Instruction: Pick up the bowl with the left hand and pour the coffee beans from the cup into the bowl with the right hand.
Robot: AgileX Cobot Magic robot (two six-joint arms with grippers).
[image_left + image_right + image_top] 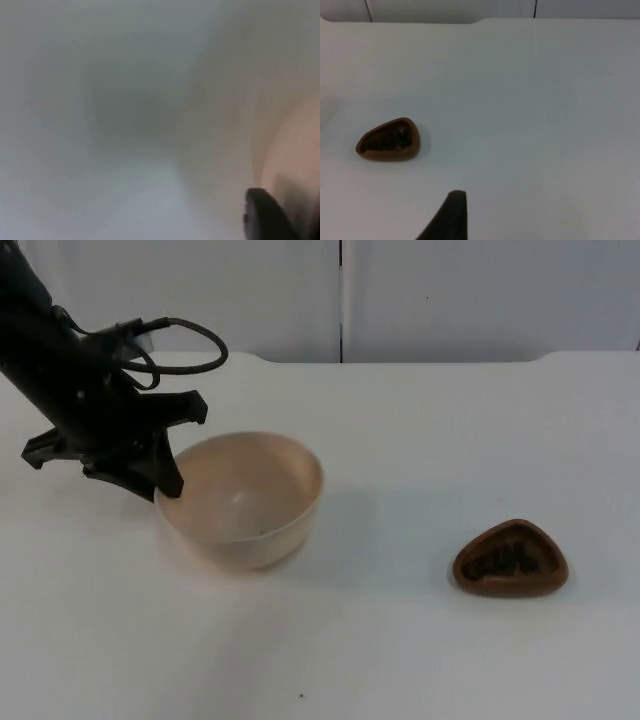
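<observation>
A beige bowl (pixel 243 502) stands left of the table's middle, and its inside looks empty. My left gripper (pixel 166 483) comes in from the upper left and is shut on the bowl's left rim, one finger reaching inside. In the left wrist view the bowl's wall (pixel 295 160) is a beige blur beside a black fingertip (pixel 265 215). A small brown cup (pixel 511 559) holding dark coffee beans sits to the right on the table. The cup (pixel 388 140) also shows in the right wrist view, well ahead of my right gripper (pixel 452 215), which waits off to the side.
The white table top (pixel 420 440) runs back to the grey partition wall (pixel 450 290), which has a vertical seam. A wide stretch of bare table lies between bowl and cup.
</observation>
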